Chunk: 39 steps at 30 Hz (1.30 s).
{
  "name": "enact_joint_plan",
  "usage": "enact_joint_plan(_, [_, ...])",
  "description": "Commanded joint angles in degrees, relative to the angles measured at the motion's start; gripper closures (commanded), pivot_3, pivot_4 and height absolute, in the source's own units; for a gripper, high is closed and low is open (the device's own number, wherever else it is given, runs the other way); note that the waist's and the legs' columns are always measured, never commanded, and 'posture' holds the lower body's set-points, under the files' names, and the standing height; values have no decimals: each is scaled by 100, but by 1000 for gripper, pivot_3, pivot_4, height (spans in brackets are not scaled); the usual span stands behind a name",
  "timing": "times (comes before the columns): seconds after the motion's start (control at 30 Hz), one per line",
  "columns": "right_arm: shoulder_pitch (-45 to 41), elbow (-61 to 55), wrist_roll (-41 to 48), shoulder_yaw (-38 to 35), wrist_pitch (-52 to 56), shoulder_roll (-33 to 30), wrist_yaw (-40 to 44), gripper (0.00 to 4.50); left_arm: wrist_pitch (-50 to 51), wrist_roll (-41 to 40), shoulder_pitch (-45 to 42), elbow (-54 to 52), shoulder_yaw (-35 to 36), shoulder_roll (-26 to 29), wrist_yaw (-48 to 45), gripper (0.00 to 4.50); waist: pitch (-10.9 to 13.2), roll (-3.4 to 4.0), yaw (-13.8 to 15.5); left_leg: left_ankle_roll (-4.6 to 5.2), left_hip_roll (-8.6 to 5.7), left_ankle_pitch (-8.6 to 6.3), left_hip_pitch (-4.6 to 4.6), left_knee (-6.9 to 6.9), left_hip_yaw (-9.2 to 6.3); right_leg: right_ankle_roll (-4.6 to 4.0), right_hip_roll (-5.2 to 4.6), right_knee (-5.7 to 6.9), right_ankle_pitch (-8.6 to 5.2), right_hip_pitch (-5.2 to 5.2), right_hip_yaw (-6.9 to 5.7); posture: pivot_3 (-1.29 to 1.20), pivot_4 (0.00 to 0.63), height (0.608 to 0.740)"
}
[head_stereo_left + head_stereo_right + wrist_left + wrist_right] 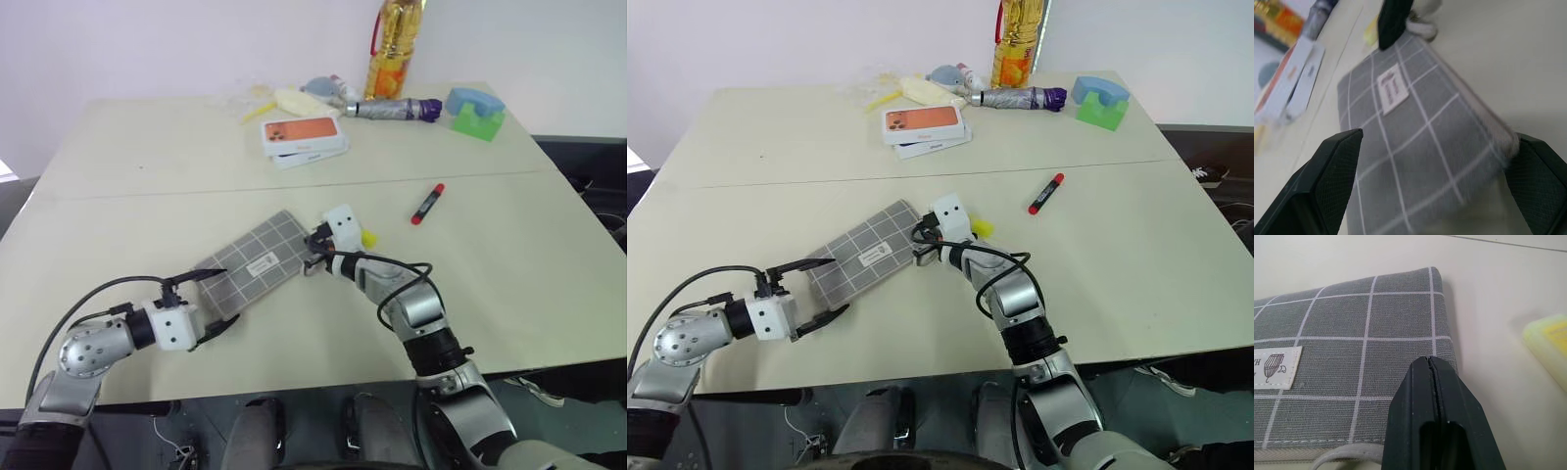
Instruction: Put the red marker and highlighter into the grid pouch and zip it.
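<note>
The right gripper is clenched, its fingers pressed together over the grid pouch at the pouch's far right corner, near the middle of the desk. Whether anything is pinched between them cannot be told. The left gripper is released, its two fingers spread wide on either side of the pouch's near end, close to the desk's near edge. The pouch lies flat; its contents are hidden. The highlighter lies just beside the right gripper. The red marker lies alone on bare desk toward the right edge. Along the far edge stand white boxes, a folded umbrella and a bottle.
</note>
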Motion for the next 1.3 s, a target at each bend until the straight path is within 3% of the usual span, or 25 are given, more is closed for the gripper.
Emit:
enact_joint_plan(0.03, [71, -13, -98, 50, 131, 29, -59, 4476, -443, 406, -242, 430, -146, 164, 292, 0, 0, 1, 8, 0, 0, 0, 0, 0, 1, 0, 0, 0, 0, 0, 0, 0, 150, 740])
enact_joint_plan(0.13, [88, -54, -128, 46, 134, 55, -94, 4500, -690, 518, -436, 686, -297, 194, 469, 767, 0, 1, 9, 0, 0, 0, 2, 2, 2, 1, -1, 1, 1, 2, -1, 0, 150, 740])
enact_joint_plan(0.37, [111, -128, -195, 27, 142, 102, -164, 4500, -1089, 604, -709, 1042, -526, 172, 876, 4435, -2, 4, 21, 0, -1, 0, 3, 2, 3, 2, -2, 2, 1, 3, -1, 0, 150, 740])
enact_joint_plan(0.5, [143, -184, -188, 8, 148, 64, -141, 4500, -1178, 576, -767, 1135, -606, 181, 995, 4477, -1, 6, 26, 0, -1, 0, 3, 2, 4, 2, -3, 1, 1, 3, -1, 0, 150, 740])
enact_joint_plan(0.7, [92, -530, -258, -230, -306, -315, -57, 4500, 81, -796, -373, 600, -644, -212, 673, 4477, 1, 7, 27, 0, -2, 0, 0, 3, 4, 3, -5, 0, 1, 3, 0, 0, 150, 740])
enact_joint_plan(1.0, [600, -2140, 193, -663, 100, -1484, 711, 150, 1013, -1278, -191, 7, -410, -567, 730, 4500, 5, 7, 3, 0, 4, 0, -3, 1, 3, 3, 4, -2, 0, -3, -1, 0, 150, 740])
enact_joint_plan(1.17, [686, -2571, 525, -620, 796, -1379, 740, 150, 1085, -1346, -289, -106, -405, -629, 679, 4500, 6, 8, 21, 0, 9, 0, -2, 1, 3, 2, 11, -2, 0, -3, -1, 0, 150, 740])
enact_joint_plan(1.3, [568, -2358, 663, -822, 1328, -691, 143, 150, 1035, -1317, -393, -155, -386, -691, 729, 4500, 5, 7, 24, 0, 8, 0, -3, 3, 3, 2, 8, -2, 0, -2, 0, 0, 150, 740])
